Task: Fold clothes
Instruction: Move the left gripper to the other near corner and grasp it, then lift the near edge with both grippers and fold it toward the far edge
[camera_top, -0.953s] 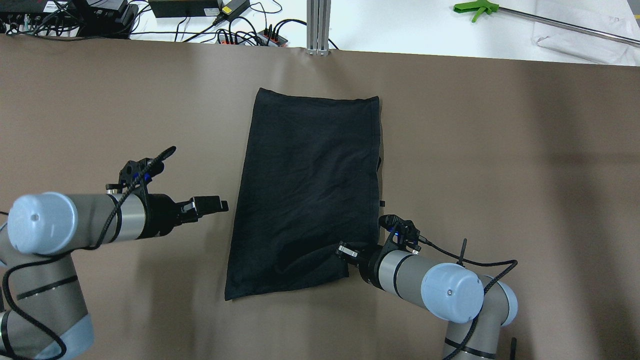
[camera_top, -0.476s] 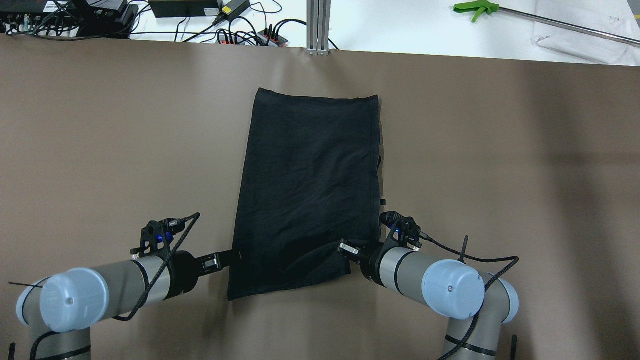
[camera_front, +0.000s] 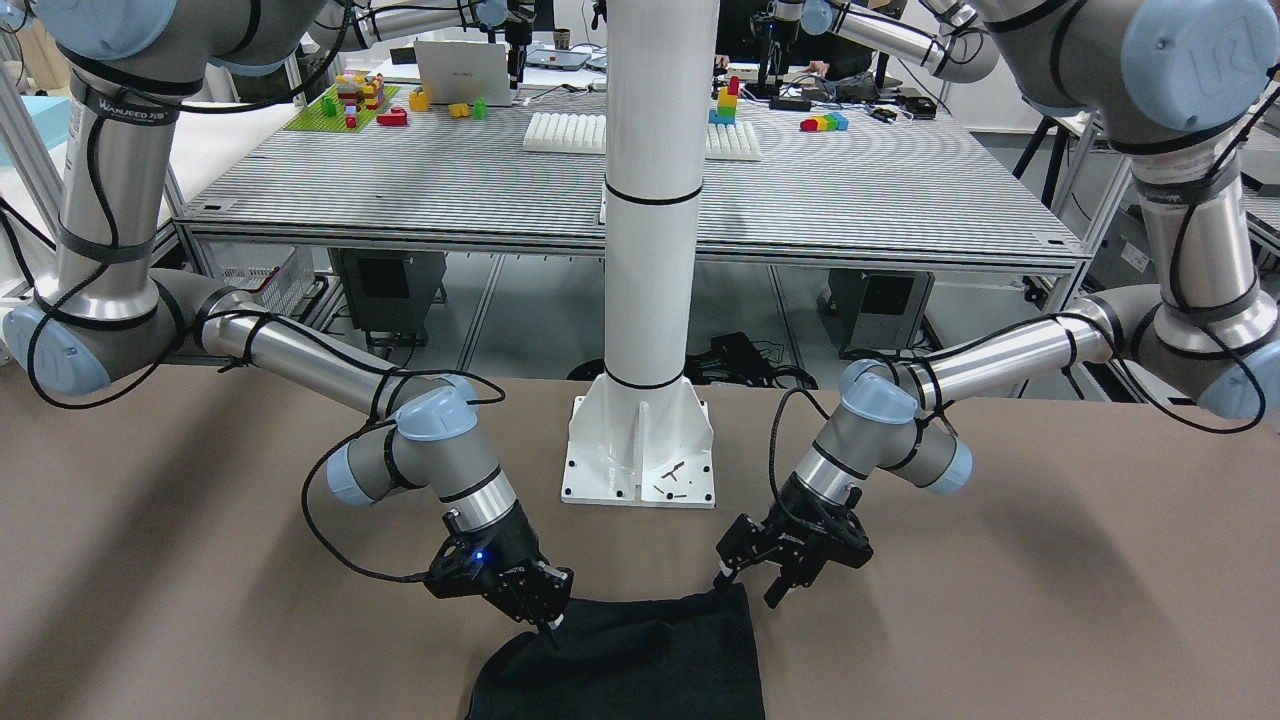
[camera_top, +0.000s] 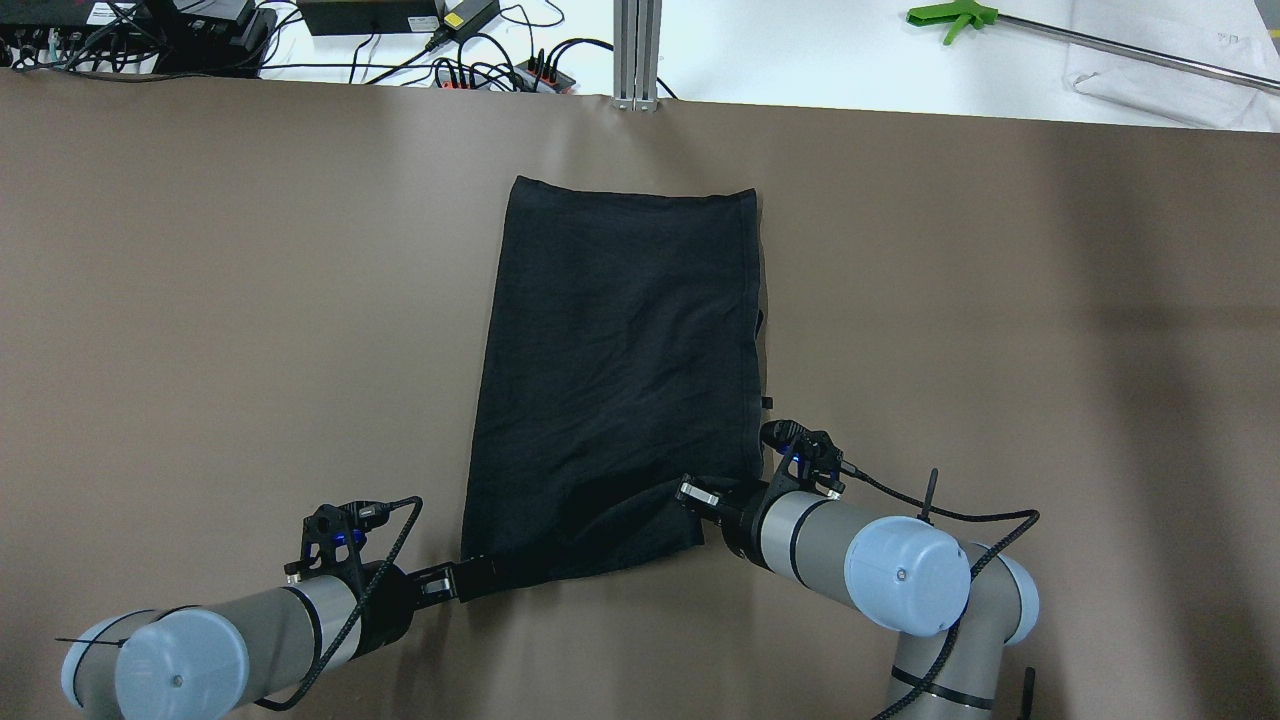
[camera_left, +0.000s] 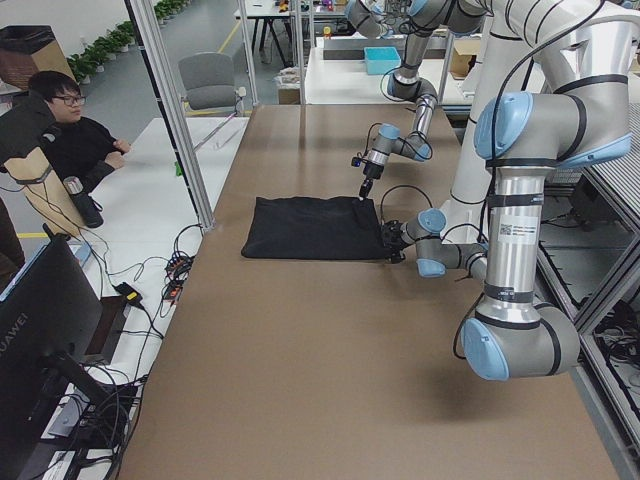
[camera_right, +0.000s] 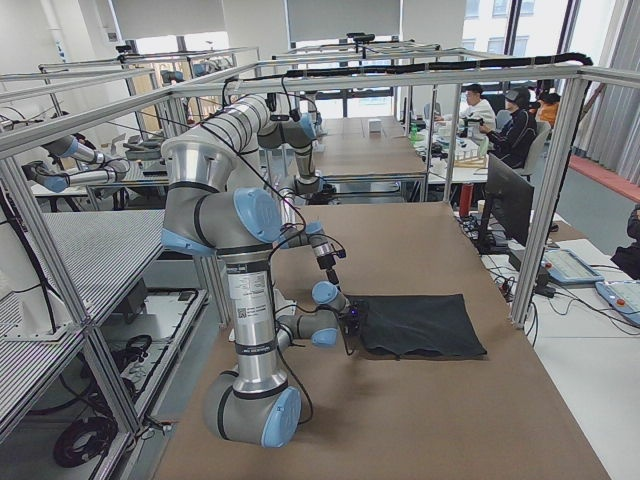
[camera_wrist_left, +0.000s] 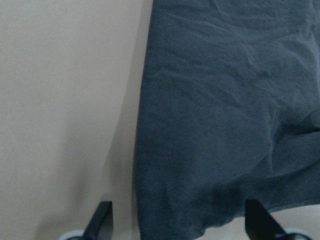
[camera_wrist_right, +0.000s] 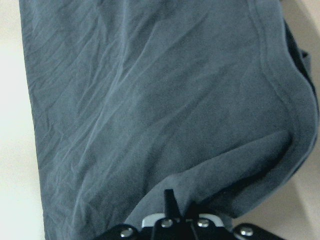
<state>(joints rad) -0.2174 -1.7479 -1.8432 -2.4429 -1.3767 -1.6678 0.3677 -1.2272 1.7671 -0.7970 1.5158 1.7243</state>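
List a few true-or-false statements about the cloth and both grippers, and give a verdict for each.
1. The black cloth lies on the brown table. True.
2. The left gripper is shut on the cloth. False: its jaws stand open around the near corner.
3. The right gripper pinches the cloth's near edge. True.
4. The cloth bears a white print. False: it is plain black.
5. The cloth touches the white pole's base plate. False: bare table separates them.

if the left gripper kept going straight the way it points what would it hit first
The black cloth: its near corner lies between the left gripper's open fingers, so fabric comes first, almost at once. Height above the table is hard to judge.
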